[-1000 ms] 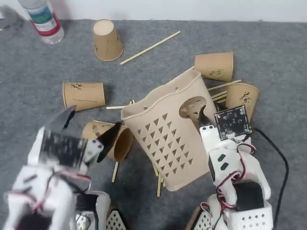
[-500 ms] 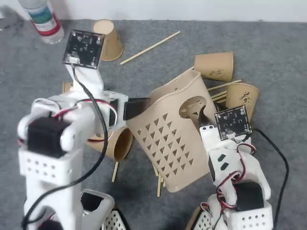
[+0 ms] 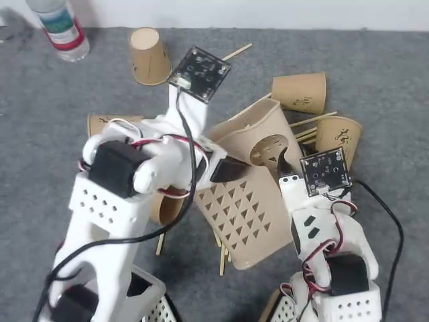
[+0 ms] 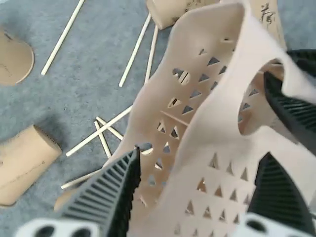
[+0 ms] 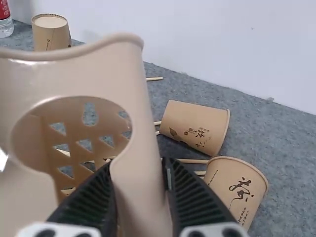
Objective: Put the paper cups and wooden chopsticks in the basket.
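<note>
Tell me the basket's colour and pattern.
The basket is beige, pierced with rows of small triangular holes; clearest in the high view.

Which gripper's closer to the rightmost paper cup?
Right. The right gripper is clamped on the basket wall at its handle hole, just beside that cup. The left gripper hangs open over the basket's other side, farther away.

The high camera looked steeply down on the desk (image 3: pixel 395 107) from above both arms' bases. Both wrist cameras sat close against the basket (image 3: pixel 249 216), the left facing its perforated wall, the right its handle cutout. All three views shared the basket.
</note>
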You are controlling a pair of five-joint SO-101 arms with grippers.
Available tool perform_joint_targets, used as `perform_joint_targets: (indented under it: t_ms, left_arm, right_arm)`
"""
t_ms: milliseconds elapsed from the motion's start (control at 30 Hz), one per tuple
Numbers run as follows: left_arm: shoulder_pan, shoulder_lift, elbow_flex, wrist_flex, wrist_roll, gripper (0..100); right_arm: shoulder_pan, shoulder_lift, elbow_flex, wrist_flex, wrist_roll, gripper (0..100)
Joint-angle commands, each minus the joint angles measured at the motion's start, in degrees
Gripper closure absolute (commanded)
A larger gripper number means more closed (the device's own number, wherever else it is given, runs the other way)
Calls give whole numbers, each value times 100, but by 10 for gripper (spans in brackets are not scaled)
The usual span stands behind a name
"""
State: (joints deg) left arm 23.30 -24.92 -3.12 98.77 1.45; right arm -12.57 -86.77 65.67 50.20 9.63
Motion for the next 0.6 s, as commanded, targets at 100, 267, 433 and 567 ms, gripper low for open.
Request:
perform_joint_targets:
  t_ms: [100, 267, 433, 567]
  left_arm:
    - [281, 642, -198, -53, -607, 645]
    - [976, 870, -198, -62, -967, 661]
    - [1002, 1011, -198, -88, -1275, 846]
    - [993, 1108, -198, -88, -1415, 991]
  right_arm:
    - [13, -163, -62, -119, -114, 991]
    - [13, -163, -62, -119, -114, 991]
    - [13, -198, 53, -171, -114, 991]
    - [13, -690, 281, -171, -114, 991]
